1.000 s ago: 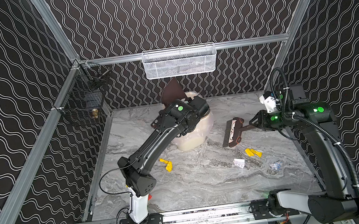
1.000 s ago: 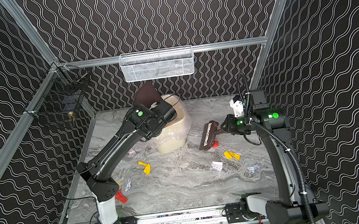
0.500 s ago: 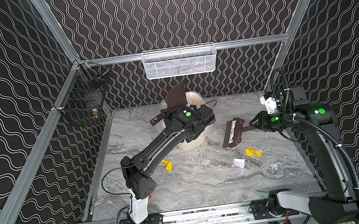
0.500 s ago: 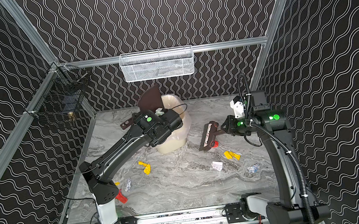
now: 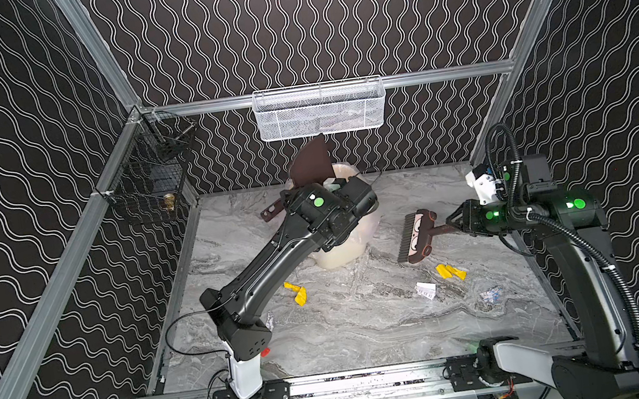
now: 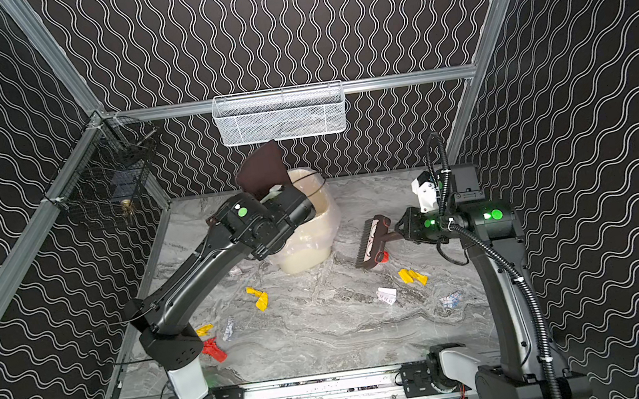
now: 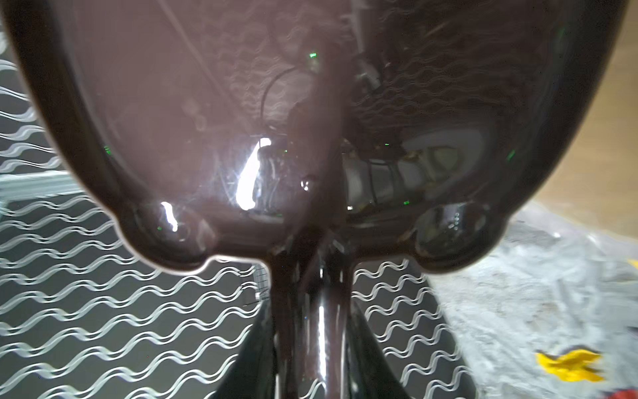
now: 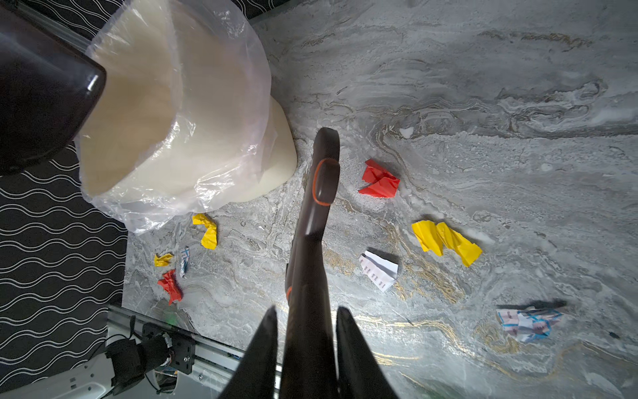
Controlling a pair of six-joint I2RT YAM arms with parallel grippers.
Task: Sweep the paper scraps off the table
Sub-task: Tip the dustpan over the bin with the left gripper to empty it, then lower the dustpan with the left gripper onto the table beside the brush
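– Grey-and-white marble table (image 5: pixel 368 328) framed by wavy black walls (image 5: pixel 327 19), crumpled red, yellow and white paper scraps (image 6: pixel 257 297) scattered across its middle and lower left!

– Left gripper (image 7: pixel 312 342) clamps the glossy dark-brown plastic dustpan (image 5: pixel 311 164), tipped above the cream bin (image 6: pixel 307 248) at upper centre. Meanwhile, right gripper (image 8: pixel 307 316) grips the brown bristle brush (image 5: pixel 415 238) by its handle, centre right.

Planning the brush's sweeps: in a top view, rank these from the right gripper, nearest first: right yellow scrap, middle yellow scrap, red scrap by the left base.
1. Right yellow scrap: right side, close by the right gripper.
2. Middle yellow scrap: near the centre.
3. Red scrap: far left, by the left base.
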